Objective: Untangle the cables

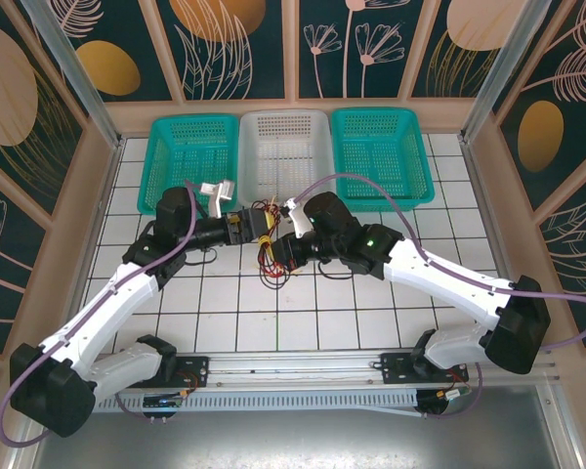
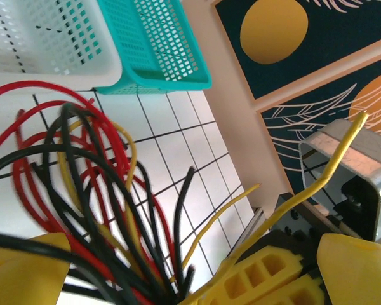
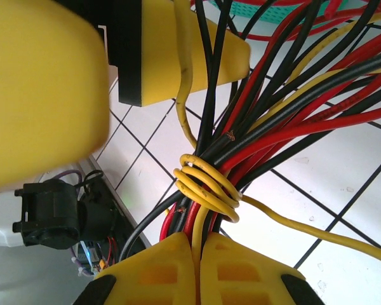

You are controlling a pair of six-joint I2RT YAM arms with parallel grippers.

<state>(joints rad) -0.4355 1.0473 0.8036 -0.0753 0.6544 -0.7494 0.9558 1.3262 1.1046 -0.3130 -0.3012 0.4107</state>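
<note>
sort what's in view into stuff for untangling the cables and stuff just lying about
For the job:
- cables, red, yellow and black, bound by yellow coils
- right fingers, shut on one yellow cable
- left fingers, open

Just lying about:
- left teal basket
- white basket
- right teal basket

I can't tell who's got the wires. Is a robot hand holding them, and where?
The right gripper is shut on one yellow cable, its fingers pinching it right beside the yellow wrap. The left gripper is open, gripping nothing.
</note>
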